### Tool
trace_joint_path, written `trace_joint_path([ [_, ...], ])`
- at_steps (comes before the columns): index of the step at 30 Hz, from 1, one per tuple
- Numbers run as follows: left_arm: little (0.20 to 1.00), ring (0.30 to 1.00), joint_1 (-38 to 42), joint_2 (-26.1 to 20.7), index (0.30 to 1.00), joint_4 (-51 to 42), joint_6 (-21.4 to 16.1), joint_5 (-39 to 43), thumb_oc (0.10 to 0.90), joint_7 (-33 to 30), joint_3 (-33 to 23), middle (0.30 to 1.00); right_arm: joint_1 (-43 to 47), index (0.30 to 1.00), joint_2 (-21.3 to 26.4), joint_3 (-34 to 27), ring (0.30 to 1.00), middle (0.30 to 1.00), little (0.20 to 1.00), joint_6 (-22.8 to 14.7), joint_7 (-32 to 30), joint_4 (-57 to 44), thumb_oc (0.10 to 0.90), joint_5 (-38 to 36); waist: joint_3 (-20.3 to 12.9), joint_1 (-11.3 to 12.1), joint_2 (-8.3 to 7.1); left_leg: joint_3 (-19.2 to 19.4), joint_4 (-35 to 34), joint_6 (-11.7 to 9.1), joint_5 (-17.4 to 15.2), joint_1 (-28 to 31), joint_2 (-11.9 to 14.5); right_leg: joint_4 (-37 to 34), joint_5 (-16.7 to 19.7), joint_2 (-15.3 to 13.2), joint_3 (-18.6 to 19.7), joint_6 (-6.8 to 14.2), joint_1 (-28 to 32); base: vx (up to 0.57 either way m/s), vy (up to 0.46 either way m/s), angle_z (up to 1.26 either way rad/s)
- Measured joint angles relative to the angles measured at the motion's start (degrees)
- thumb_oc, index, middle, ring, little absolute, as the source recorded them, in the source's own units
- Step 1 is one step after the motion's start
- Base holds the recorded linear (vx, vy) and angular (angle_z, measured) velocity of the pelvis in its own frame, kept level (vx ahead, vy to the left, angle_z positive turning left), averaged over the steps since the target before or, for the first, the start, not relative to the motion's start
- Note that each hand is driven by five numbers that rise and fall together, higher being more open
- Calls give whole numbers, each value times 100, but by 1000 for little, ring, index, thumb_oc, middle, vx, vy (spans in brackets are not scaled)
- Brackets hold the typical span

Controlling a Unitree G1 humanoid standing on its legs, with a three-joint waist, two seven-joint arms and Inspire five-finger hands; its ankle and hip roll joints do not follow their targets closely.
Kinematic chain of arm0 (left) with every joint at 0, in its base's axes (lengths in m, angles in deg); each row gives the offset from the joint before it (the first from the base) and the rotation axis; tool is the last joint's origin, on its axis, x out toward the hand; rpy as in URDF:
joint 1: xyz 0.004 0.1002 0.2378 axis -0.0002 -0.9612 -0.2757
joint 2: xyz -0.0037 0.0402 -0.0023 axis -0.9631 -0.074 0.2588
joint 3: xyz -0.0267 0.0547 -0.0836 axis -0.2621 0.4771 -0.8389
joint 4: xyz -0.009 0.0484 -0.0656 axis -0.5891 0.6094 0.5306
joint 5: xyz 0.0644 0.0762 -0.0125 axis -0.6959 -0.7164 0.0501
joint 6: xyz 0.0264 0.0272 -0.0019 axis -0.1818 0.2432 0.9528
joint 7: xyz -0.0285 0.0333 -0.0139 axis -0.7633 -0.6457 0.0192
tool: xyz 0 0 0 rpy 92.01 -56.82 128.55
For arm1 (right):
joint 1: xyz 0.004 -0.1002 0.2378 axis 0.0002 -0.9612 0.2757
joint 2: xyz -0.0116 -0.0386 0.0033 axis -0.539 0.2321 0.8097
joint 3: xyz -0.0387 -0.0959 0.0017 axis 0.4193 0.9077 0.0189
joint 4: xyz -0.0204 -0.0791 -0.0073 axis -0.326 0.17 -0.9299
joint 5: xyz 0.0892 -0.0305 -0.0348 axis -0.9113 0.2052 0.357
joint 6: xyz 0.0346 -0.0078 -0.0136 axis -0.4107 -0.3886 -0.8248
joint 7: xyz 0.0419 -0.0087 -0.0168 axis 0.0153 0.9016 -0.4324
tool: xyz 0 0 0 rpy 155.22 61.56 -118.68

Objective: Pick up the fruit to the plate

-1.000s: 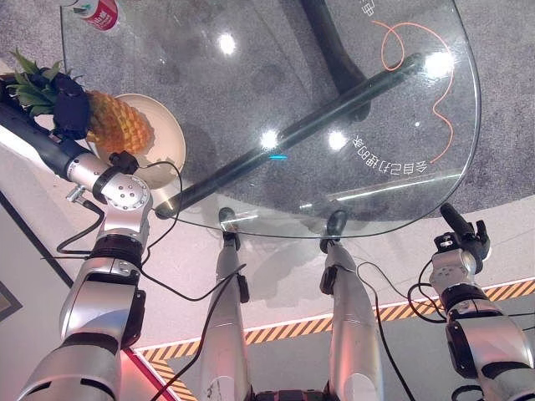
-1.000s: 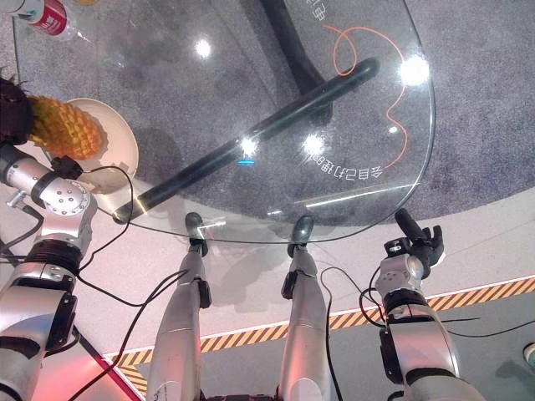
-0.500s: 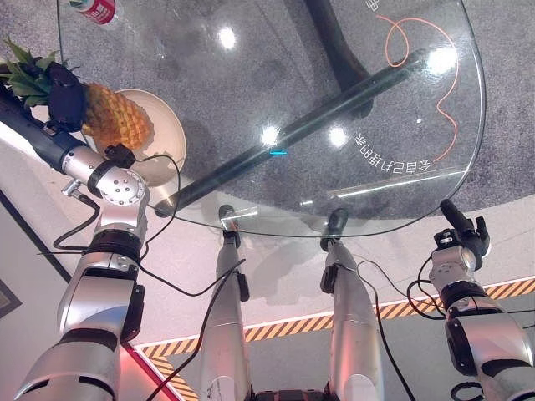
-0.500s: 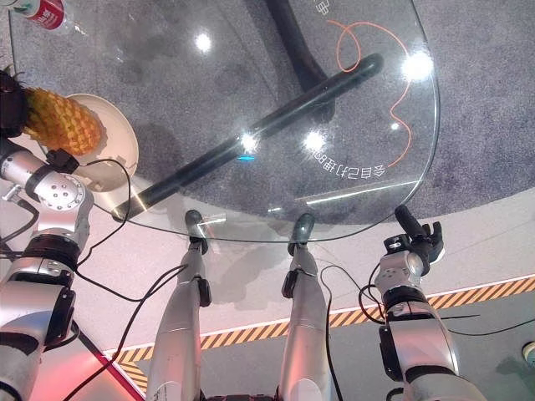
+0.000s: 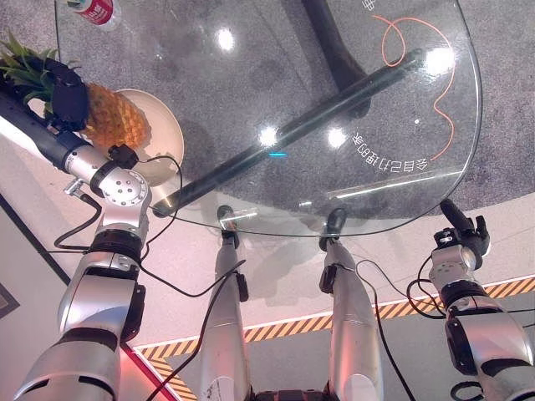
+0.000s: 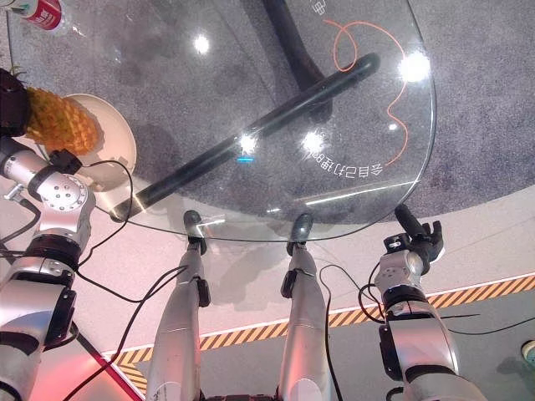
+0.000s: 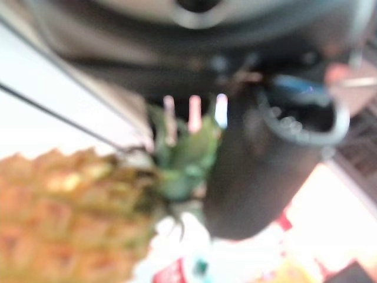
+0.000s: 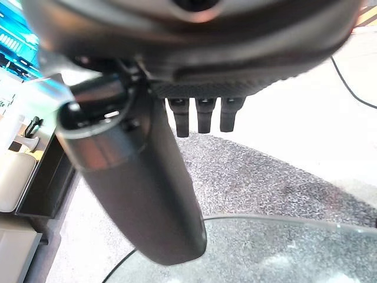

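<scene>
I see the pineapple at the far left of the glass bench, and my left hand is opening around the base of the green crown. In the left wrist view the thumb curls beside the leaves, with the orange body of the fruit hanging past it, and the hand is loosening its hold on the pineapple.

The relation that matters is between the fruit and the plate. The pineapple's long axis lies nearly flat, the crown pointing to the left outside the bench edge and the body reaching to the right over the plate's near-left part. I cannot tell if the body already touches the plate or hangs just above it. The free part of the plate lies to the right of the fruit, but I think the next move should finish opening the hand and leave the fruit where it is.

My right hand is well apart, below the bench's near right edge, with straight fingers and holding nothing.
</scene>
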Motion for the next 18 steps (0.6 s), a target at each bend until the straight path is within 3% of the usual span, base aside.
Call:
trace_joint_path([
  [18,491,549,-82,7,549,-16,-182,132,391,150,2,549,153,900,0,1,900,900,900,-4,0,86,800,1,0,38,0,-7,-1,-1,2,-8,-5,0,-1,-1,-10,-1,-4,0,0,0],
])
